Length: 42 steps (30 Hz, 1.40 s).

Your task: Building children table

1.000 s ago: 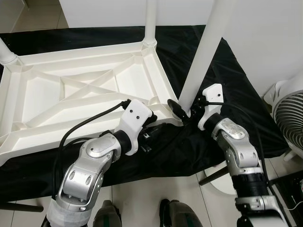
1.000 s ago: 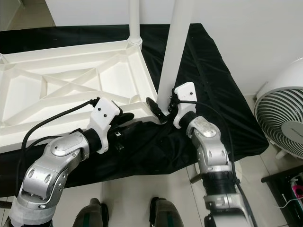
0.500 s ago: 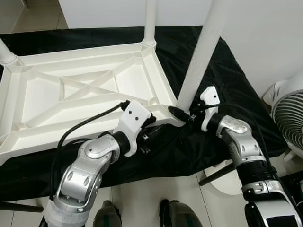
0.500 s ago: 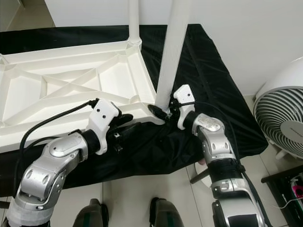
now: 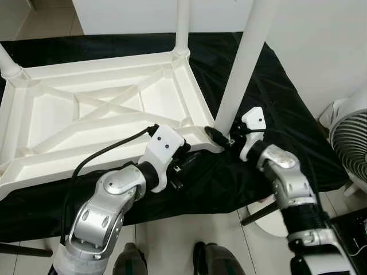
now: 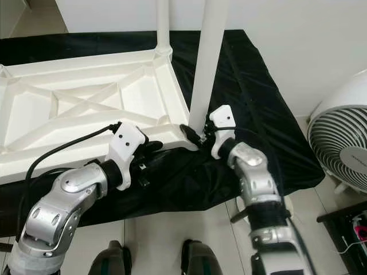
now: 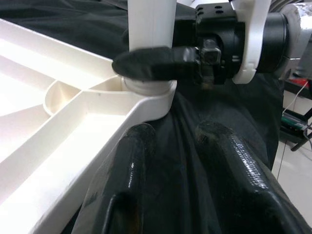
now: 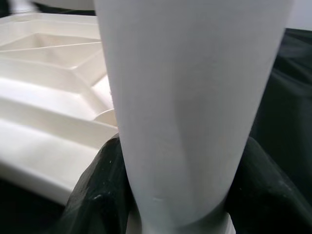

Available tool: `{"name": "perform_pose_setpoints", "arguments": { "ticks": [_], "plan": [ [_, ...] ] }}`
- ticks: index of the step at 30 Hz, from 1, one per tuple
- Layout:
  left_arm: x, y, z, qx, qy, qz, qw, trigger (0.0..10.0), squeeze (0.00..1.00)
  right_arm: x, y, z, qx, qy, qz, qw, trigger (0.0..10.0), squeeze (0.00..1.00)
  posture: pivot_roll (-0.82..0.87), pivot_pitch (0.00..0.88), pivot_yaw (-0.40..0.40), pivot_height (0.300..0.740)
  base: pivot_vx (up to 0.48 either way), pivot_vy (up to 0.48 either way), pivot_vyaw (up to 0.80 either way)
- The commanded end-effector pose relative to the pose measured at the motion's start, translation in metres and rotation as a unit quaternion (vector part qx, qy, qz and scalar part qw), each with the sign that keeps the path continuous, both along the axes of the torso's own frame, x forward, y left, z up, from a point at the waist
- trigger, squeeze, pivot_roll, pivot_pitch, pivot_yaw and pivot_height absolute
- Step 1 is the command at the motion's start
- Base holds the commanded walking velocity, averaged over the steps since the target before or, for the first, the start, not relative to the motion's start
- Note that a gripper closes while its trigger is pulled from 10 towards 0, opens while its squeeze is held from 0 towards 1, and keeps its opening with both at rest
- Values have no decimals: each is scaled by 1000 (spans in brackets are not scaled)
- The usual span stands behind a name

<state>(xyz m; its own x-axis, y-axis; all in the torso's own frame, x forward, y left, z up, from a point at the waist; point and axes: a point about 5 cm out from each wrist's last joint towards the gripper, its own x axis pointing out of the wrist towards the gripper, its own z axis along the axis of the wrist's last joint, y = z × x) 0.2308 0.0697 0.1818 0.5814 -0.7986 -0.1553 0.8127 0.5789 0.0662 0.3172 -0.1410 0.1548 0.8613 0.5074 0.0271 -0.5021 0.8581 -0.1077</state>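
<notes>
The white plastic children's table lies upside down on a black cloth. At its near right corner a white leg stands in the corner socket, leaning a little to the right. My right gripper is shut on the base of this leg; the leg sits between its two black fingers. My left gripper hovers above the cloth beside the table's front rim, just left of that corner. It is open, with nothing between its fingers.
Two more white legs stand in the table: one at the back corner, one at the far left. A white fan stands on the floor to the right. The cloth's front edge drops to tiled floor by my feet.
My right wrist has twisted around the leg's base while keeping hold, and its forearm has shifted. The leg stands slightly more upright. The left gripper has barely moved.
</notes>
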Motion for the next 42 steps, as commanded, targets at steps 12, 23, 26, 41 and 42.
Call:
{"name": "perform_pose_setpoints", "arguments": {
  "ticks": [12,23,26,41,42],
  "plan": [
    [-3,-3,-2,-3,5,12,1000,10000,0,-23,27,-11,39,36,-211,976,10000,0,-39,104,-4,740,0,0,0],
    [-4,-3,-2,-3,8,12,1000,10000,0,-28,24,-1,49,16,-193,980,10000,1000,-40,112,-5,740,0,0,0],
    [-4,-3,-2,-4,8,14,1000,10000,0,-27,20,1,46,15,-156,987,10000,1000,-37,110,-10,740,0,0,0],
    [-1,-1,0,-3,3,19,1000,10000,0,-18,9,8,-13,-18,22,1000,10000,0,-27,108,-1,740,0,0,0],
    [-1,-1,1,-3,2,20,1000,10000,0,-14,7,8,-22,-20,42,999,10000,0,-24,108,0,740,0,0,0]
  ]
}}
